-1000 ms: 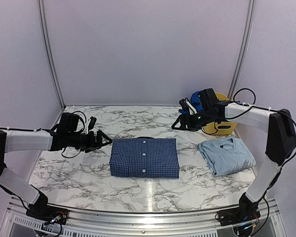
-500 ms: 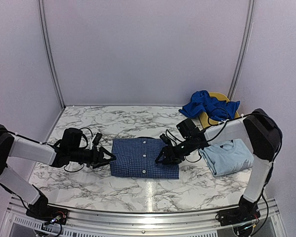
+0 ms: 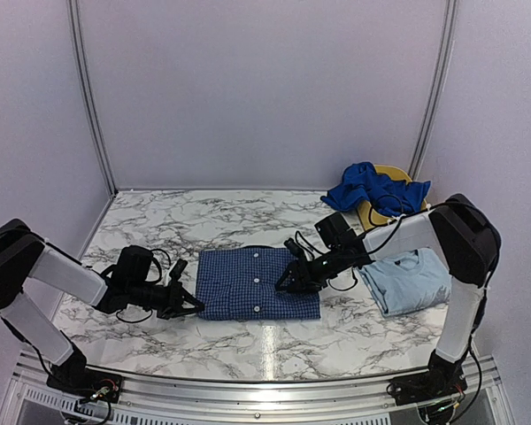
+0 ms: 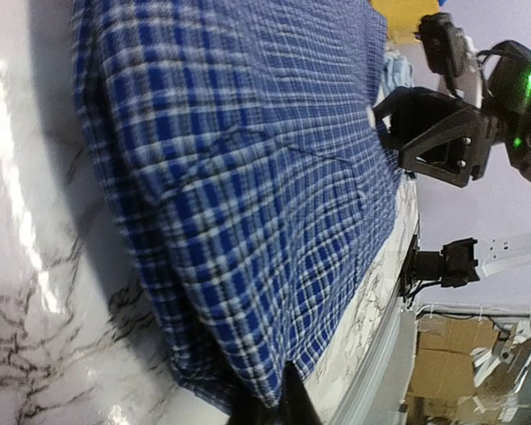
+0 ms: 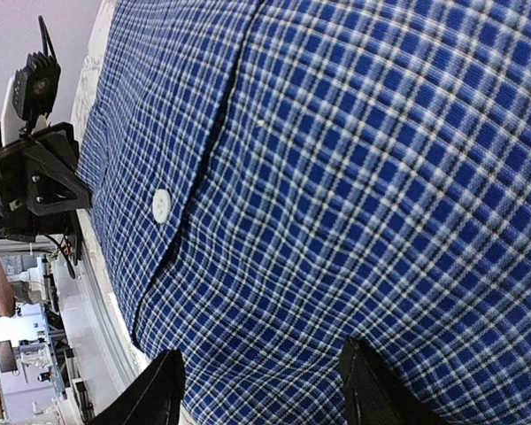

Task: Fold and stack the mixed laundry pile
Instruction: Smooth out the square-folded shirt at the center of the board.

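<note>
Folded checked shirt [image 3: 248,283] lies in the middle of the marble table [image 3: 159,221].
The left gripper [image 3: 190,305] is pinched closed on its left near edge. The right gripper [image 3: 288,282] is spread open over its right side. A folded sky-blue T-shirt [image 3: 407,282] lies just beside it.

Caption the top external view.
Left gripper pinches a corner of the folded checked shirt; right gripper open over its opposite edge.

A white marble-patterned table [image 3: 159,221] with grey veins spreads across the scene. At two o'clock on it, near the back corner, a small yellow basket [image 3: 414,183] is only partly visible. A metal rail [image 3: 265,390] runs along the six o'clock edge. Slim poles [image 3: 88,97] rise at eleven and one o'clock before pale walls [image 3: 265,88]
</note>
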Robot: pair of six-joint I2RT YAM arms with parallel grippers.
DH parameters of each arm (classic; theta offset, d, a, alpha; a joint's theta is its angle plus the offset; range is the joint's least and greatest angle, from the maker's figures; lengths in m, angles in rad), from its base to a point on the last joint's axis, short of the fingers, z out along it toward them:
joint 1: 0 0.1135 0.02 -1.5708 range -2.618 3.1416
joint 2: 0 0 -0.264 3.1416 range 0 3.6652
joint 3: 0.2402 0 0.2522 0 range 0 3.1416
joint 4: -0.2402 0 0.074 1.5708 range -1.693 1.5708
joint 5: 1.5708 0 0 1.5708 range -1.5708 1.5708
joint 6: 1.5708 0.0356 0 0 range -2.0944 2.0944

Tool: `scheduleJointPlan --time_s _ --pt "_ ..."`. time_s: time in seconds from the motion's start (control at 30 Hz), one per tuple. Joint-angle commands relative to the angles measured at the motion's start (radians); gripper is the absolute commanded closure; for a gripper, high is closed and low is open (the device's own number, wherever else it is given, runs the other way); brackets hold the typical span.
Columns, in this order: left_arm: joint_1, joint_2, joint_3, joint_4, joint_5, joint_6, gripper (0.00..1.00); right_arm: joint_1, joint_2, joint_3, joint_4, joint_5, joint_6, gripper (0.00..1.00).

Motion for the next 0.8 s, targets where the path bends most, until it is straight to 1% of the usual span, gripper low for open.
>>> scheduleJointPlan --time_s 0.0,0.13,0.17,0.2,0.23,0.27,0.3,0.33,0.37,0.43,0.47,0.53,0.57,0.63,0.67,0.7,0.77 --pt "0.000 0.049 -0.044 0.020 0.040 0.008 1.00 -0.001 0.051 -0.014 -0.045 0.081 0.005 0.39" --pt "0.024 0.046 -0.078 0.019 -0.007 -0.008 1.00 -0.003 0.044 -0.012 -0.069 0.101 -0.013 0.39" --pt "0.025 0.029 -0.073 0.006 -0.014 -0.008 0.95 -0.002 0.038 -0.005 -0.076 0.101 -0.019 0.39" --pt "0.024 -0.003 -0.064 -0.020 -0.024 0.000 0.73 -0.002 0.026 0.005 -0.084 0.095 -0.026 0.38" --pt "0.023 -0.073 -0.054 -0.058 -0.044 0.013 0.54 0.000 0.007 0.023 -0.092 0.086 -0.035 0.38" --pt "0.023 -0.136 -0.038 -0.120 -0.077 0.040 0.38 0.001 -0.018 0.039 -0.104 0.078 -0.043 0.37" --pt "0.023 -0.210 -0.011 -0.208 -0.126 0.076 0.19 0.001 -0.046 0.057 -0.115 0.065 -0.057 0.36" --pt "0.024 -0.279 0.024 -0.301 -0.180 0.121 0.04 0.001 -0.076 0.074 -0.124 0.047 -0.063 0.34" --pt "0.023 -0.340 0.070 -0.419 -0.245 0.172 0.02 0.000 -0.108 0.090 -0.133 0.028 -0.065 0.32" --pt "0.023 -0.438 0.164 -0.589 -0.337 0.270 0.01 0.001 -0.171 0.119 -0.148 0.000 -0.065 0.28" --pt "0.023 -0.480 0.211 -0.649 -0.381 0.302 0.01 0.002 -0.203 0.128 -0.152 -0.010 -0.064 0.25" --pt "0.025 -0.530 0.282 -0.712 -0.466 0.311 0.01 0.002 -0.260 0.145 -0.160 -0.019 -0.062 0.18" --pt "0.025 -0.540 0.323 -0.729 -0.506 0.293 0.01 0.001 -0.280 0.151 -0.162 -0.024 -0.060 0.12" --pt "0.026 -0.536 0.354 -0.731 -0.551 0.231 0.01 0.001 -0.301 0.151 -0.153 -0.061 -0.036 0.05" --pt "0.026 -0.518 0.374 -0.715 -0.523 0.230 0.01 0.001 -0.300 0.149 -0.149 -0.103 -0.019 0.03" --pt "0.026 -0.486 0.396 -0.710 -0.447 0.237 0.01 0.004 -0.296 0.140 -0.124 -0.136 0.005 0.02" --pt "0.005 -0.406 0.402 -0.635 -0.249 0.204 0.01 0.012 -0.296 0.081 -0.021 -0.184 0.111 0.01"
